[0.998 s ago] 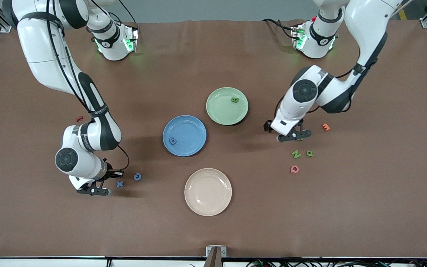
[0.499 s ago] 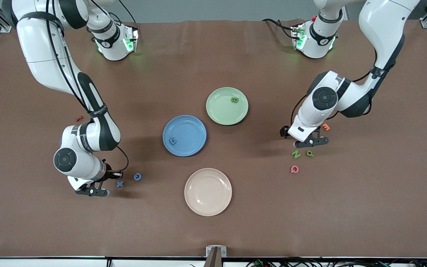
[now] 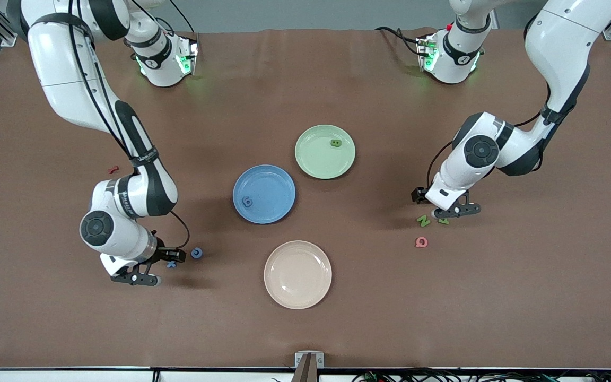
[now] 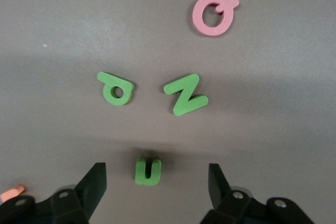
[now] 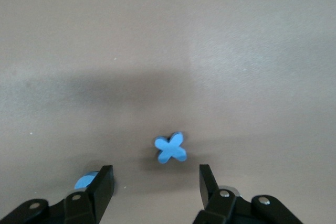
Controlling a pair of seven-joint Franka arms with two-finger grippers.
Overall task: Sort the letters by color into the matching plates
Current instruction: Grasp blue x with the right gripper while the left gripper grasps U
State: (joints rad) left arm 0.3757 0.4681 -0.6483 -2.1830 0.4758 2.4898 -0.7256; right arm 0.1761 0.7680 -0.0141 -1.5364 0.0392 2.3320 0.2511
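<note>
So the blue plate point(image 3: 264, 194) sits mid-table with a blue letter point(image 3: 247, 201) lying flat near its rim, and the pale green plate point(image 3: 325, 152) sits close to it, farther from the front camera, with a green B point(image 3: 335, 142) flat in it. A beige plate point(image 3: 297, 274) sits closer to the camera.

Toward the right arm's end of the table, the right gripper point(image 5: 155, 187) hangs low over a blue X point(image 5: 171, 148), fingers spread wide with nothing in them. The X lies flat on the table point(image 3: 305, 329), its strokes running diagonal to the line between the fingertips. A second blue letter point(image 3: 196, 253), ring-shaped, lies just beside it.

At the left arm's end, the left gripper point(image 4: 156, 184) is also spread apart and empty, low over a green U point(image 4: 147, 171). The U lies flat, its open end pointing away from the wrist, both legs running along that line. Near it lie a green P point(image 4: 116, 88) and a green N point(image 4: 186, 94), the N's long axis slanted, and a pink Q point(image 4: 212, 14) sits past those, closer to the camera.
</note>
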